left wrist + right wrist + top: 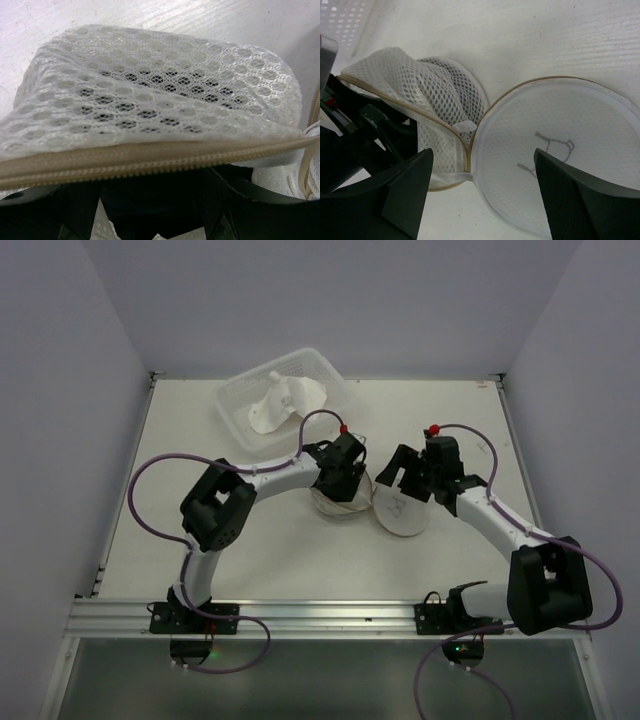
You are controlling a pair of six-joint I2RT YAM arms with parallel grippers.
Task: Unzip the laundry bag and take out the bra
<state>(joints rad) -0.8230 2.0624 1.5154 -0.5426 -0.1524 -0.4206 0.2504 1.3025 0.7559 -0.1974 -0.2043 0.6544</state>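
Late in the job, we see the bag [400,515] lying at the centre of the table [230,579], already unzipped: its flat flap [570,115], the one with the little drawing, is folded out at 3 o'clock of the mesh body, and the tan zip [150,162] runs parted along the raised rim. The left gripper [338,480] is down at the body's mouth, its jaws standing apart beneath the rim; we cannot tell whether they have caught anything. The gripper's dark fingers show through the mesh, but the body looks empty, so the bra looks to be already out. The right gripper [482,165] hovers over the flap with jaws wide and nothing between them. A white basket [232,400] sits well apart at 11 o'clock. By our reckoning the opening is done and the bra has been drawn clear.
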